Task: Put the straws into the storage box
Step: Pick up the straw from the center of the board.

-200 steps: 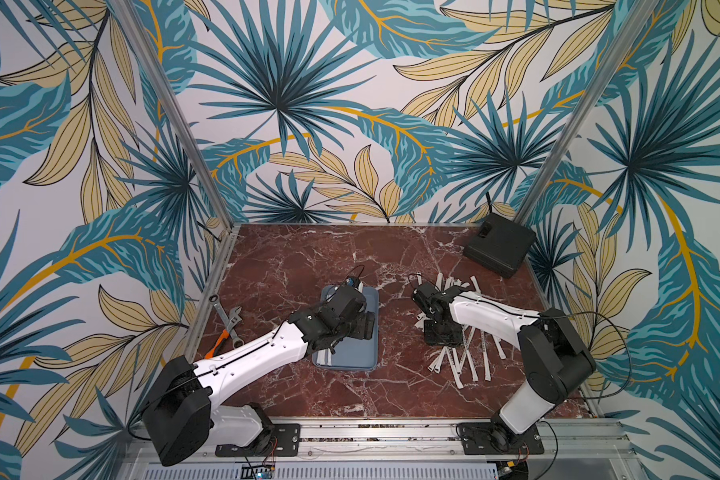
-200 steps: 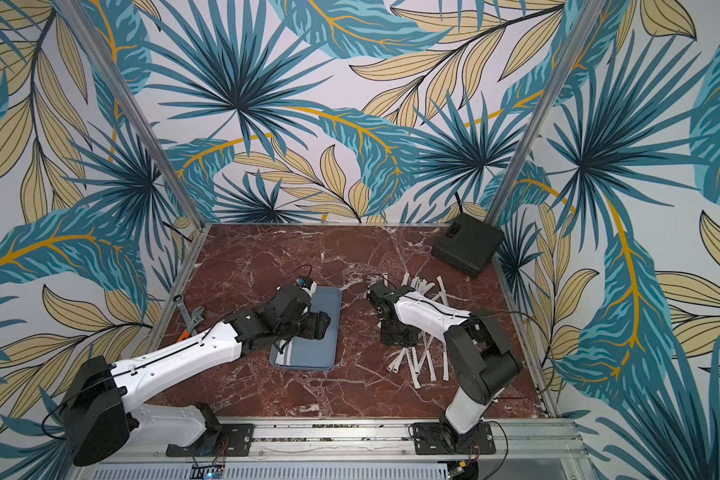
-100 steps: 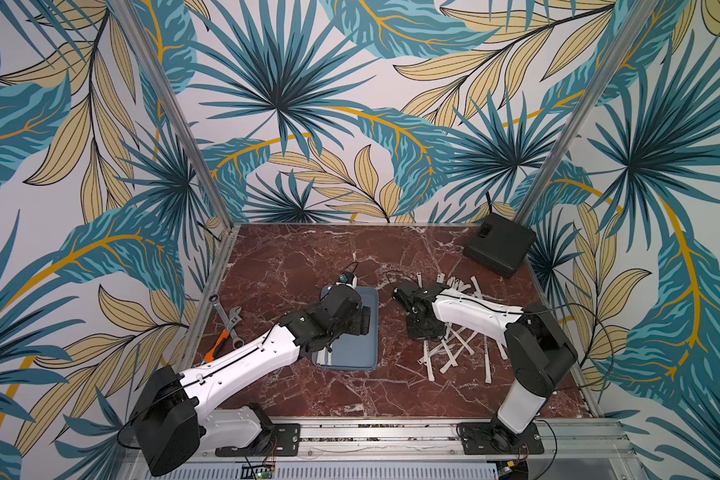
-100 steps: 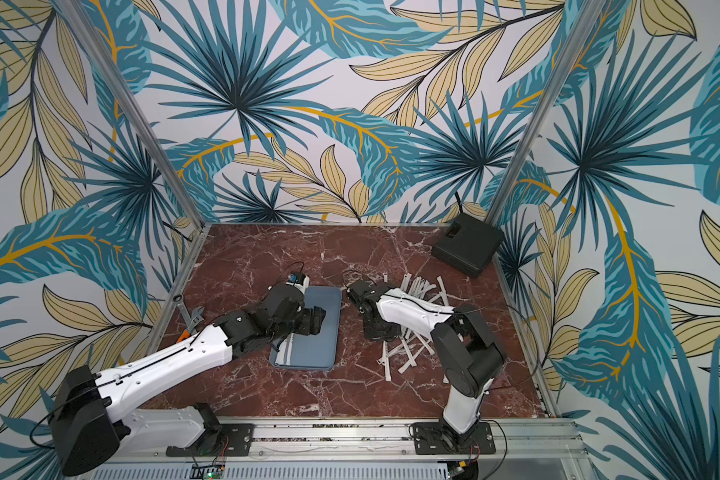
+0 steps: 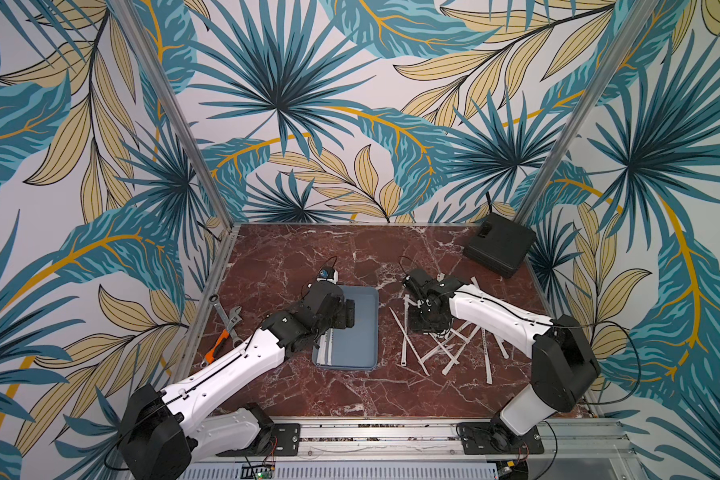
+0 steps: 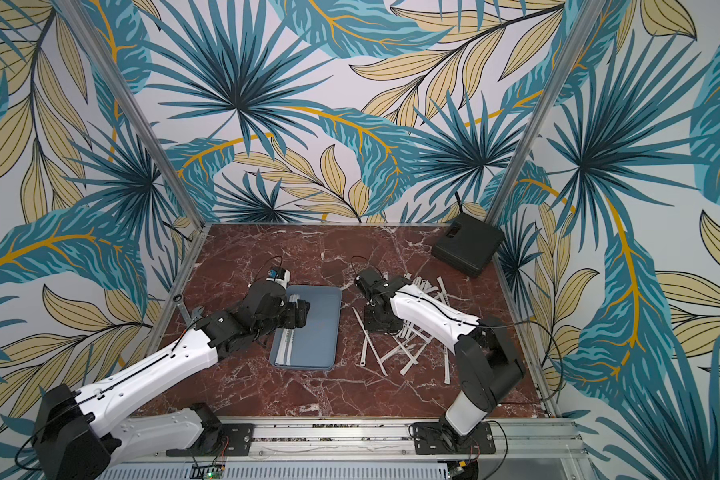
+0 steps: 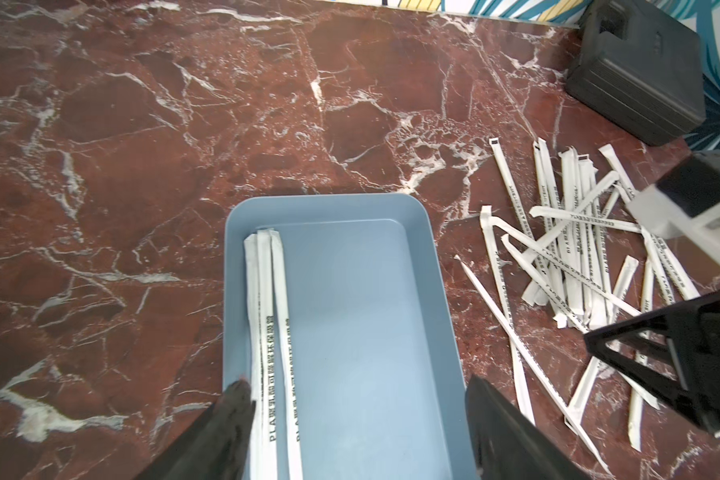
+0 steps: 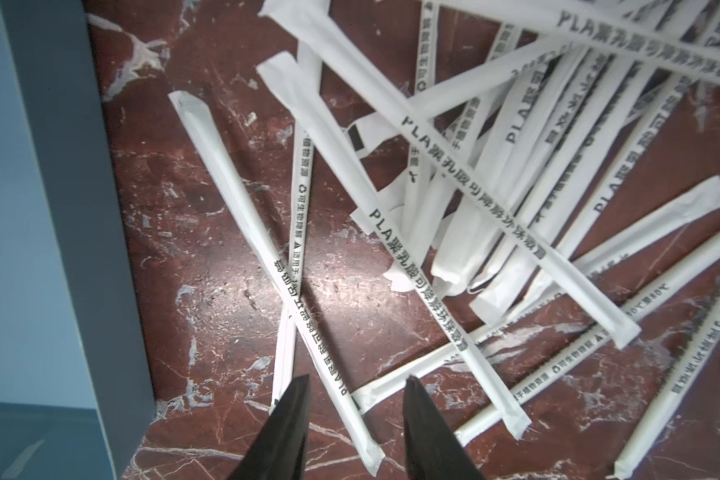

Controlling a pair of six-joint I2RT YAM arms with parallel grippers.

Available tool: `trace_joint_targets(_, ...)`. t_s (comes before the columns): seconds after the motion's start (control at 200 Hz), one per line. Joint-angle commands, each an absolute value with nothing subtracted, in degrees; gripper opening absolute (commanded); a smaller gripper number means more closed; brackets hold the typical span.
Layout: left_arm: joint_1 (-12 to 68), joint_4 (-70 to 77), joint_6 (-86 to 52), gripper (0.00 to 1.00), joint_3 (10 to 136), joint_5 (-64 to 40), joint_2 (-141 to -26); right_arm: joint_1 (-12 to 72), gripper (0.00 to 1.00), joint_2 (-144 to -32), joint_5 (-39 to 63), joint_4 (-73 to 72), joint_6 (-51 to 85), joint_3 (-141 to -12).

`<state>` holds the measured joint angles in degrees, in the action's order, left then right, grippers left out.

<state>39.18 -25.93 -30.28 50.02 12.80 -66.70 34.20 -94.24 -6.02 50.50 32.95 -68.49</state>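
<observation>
the straws (image 8: 445, 164), long thin white paper-wrapped tubes, cross at the right gripper (image 8: 357, 380), parted and empty: closing may pinch two. left gripper (image 7: 357, 381) also parted, empty.

The right gripper (image 8: 357, 380) hangs over the red-brown marble tabletop (image 8: 208, 291), its two black pointed fingers (image 8: 287, 428) standing apart. There, long white paper-wrapped straws (image 8: 495, 187) lie crisscrossed in a loose heap, one running between the fingertips. A shallow grey-blue plastic tray (image 8: 59, 208) sits just beside them.
</observation>
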Motion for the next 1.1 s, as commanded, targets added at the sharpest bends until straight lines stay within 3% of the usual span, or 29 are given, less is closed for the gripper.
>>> trace_joint_targets(0.0, 38.8, -25.8, -29.8, 0.85, 48.4, 11.8, -66.3, 34.6, 0.4, -97.1, -9.2, 52.1, 30.4, -68.3)
trace_joint_targets(0.381, 38.6, -24.8, -30.5, 0.85, 46.5, 11.3, -66.3, 33.0, 0.4, -105.3, -18.0, 54.0, 26.6, -69.0)
trace_joint_targets(0.616, 38.5, -24.5, -30.1, 0.85, 46.6, 11.3, -66.8, 33.1, 0.24, -104.6, -16.6, 53.2, 24.4, -68.7)
trace_joint_targets(0.886, 38.4, -24.6, -30.2, 0.85, 46.3, 11.2, -66.6, 33.3, 0.18, -106.4, -18.0, 53.5, 22.0, -69.6)
trace_joint_targets(1.092, 37.4, -26.5, -29.1, 0.85, 46.6, 12.9, -64.6, 37.6, 0.12, -101.7, -17.6, 59.0, 21.6, -72.0)
